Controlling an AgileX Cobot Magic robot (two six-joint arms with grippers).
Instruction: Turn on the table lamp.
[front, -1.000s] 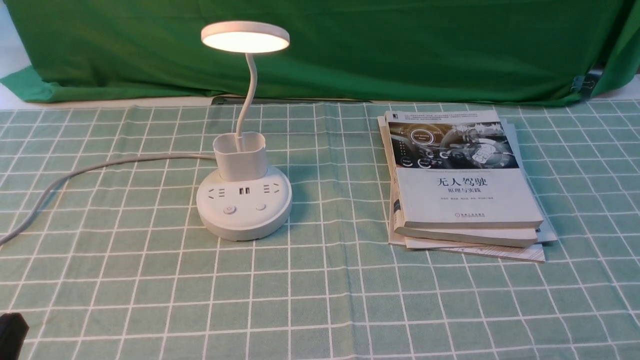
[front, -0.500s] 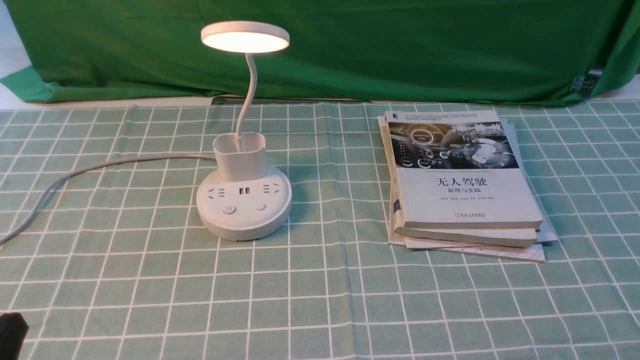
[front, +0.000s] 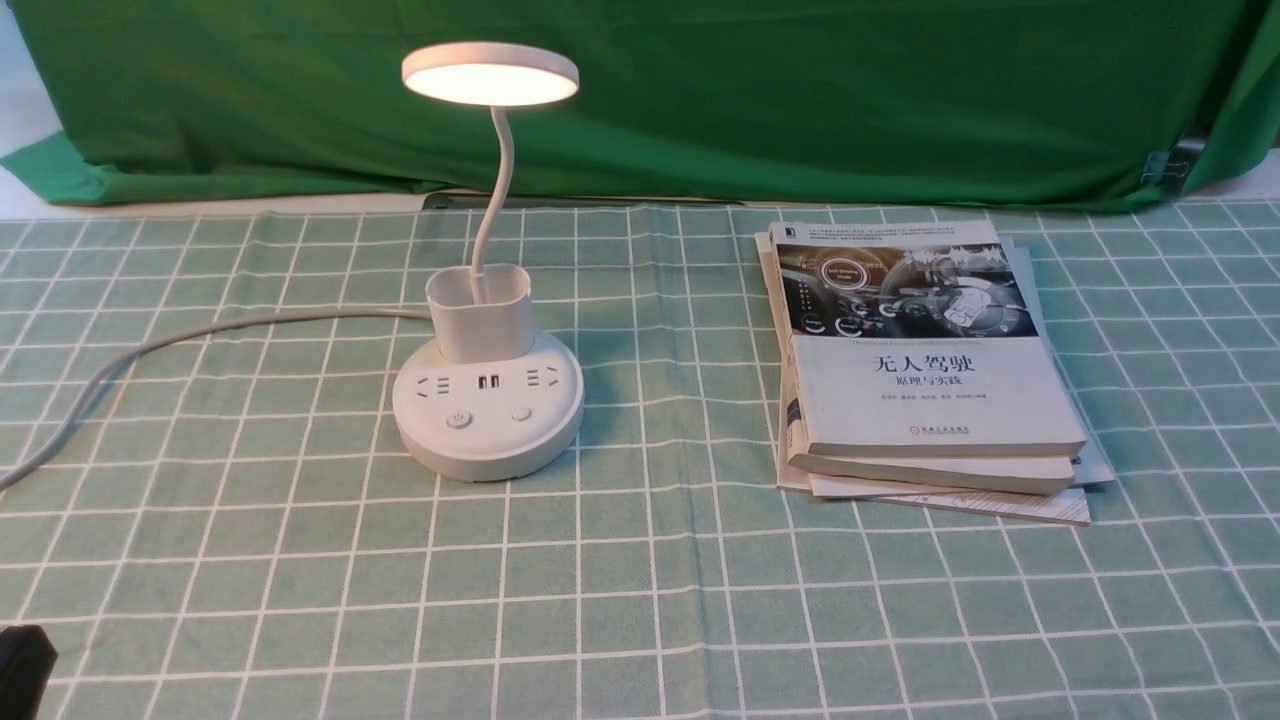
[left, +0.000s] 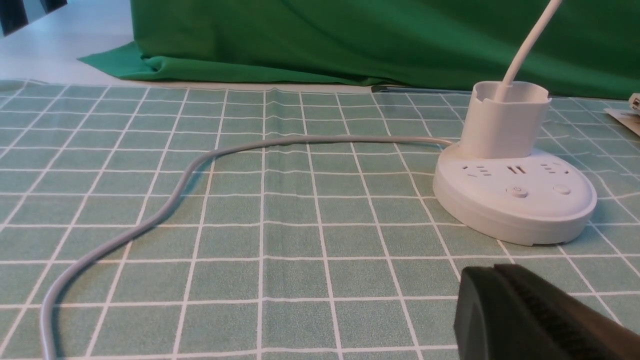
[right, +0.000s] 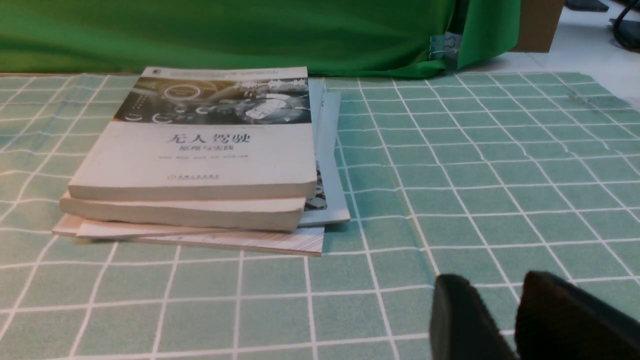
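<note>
The table lamp stands lit on the checked cloth — both grippers well apart from it.

Its flat round head glows warm above the thin curved gooseneck, which rises from the cup-shaped holder at the back of the base. Sockets and two round buttons show on the base, and a grey cable runs from it across the cloth to the left. To the lamp's right, well apart, lies a stack of books, the top one with a dashboard picture on its cover. A green drape hangs behind. The left gripper looks closed, its fingertips together with nothing seen between them; the right gripper has a narrow gap between its fingertips — nothing in it, only cloth visible beyond.
</note>
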